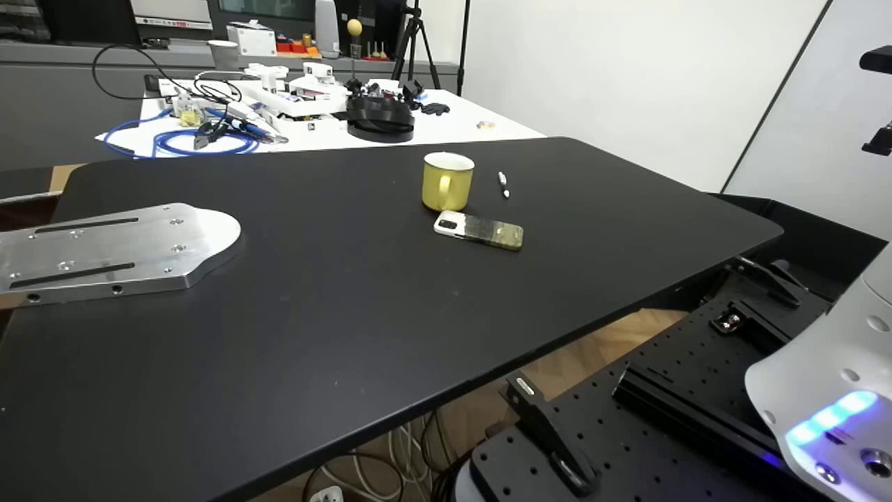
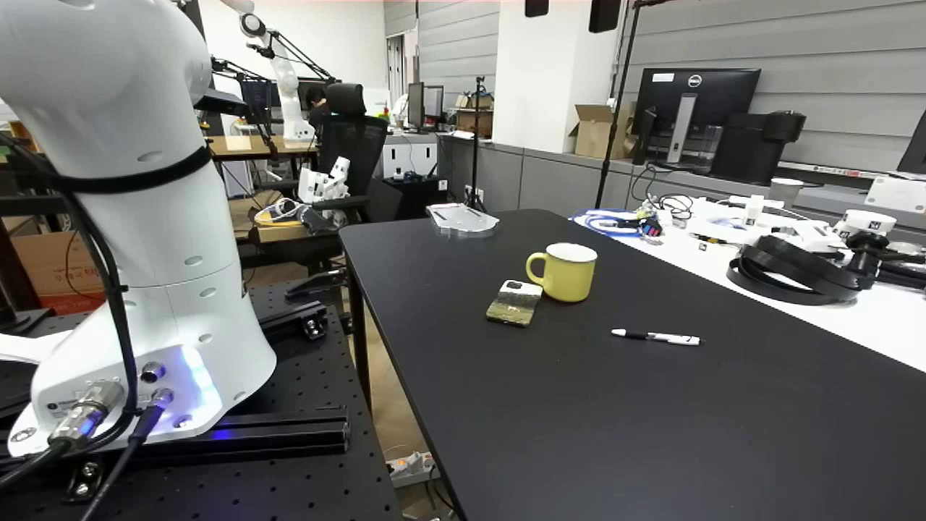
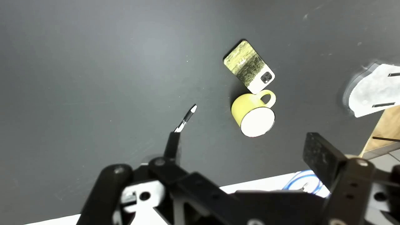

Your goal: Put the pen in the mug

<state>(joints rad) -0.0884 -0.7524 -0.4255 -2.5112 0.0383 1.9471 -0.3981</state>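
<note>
The pen is white and black and lies flat on the black table, in both exterior views [image 1: 503,184] [image 2: 657,337] and in the wrist view [image 3: 187,117]. The yellow mug with a white inside stands upright near it, in both exterior views [image 1: 446,183] [image 2: 568,273] and in the wrist view [image 3: 245,105]. My gripper [image 3: 244,140] is open and empty, high above the table. In the wrist view its left finger covers one end of the pen, and the mug shows between the fingers. The gripper is out of both exterior views.
A phone [image 1: 481,230] lies on the table right beside the mug, also in the wrist view [image 3: 250,67]. A silver metal plate [image 1: 132,244] lies at one table end. A white table [image 2: 875,325] with cables and black straps adjoins the black table [image 1: 313,335].
</note>
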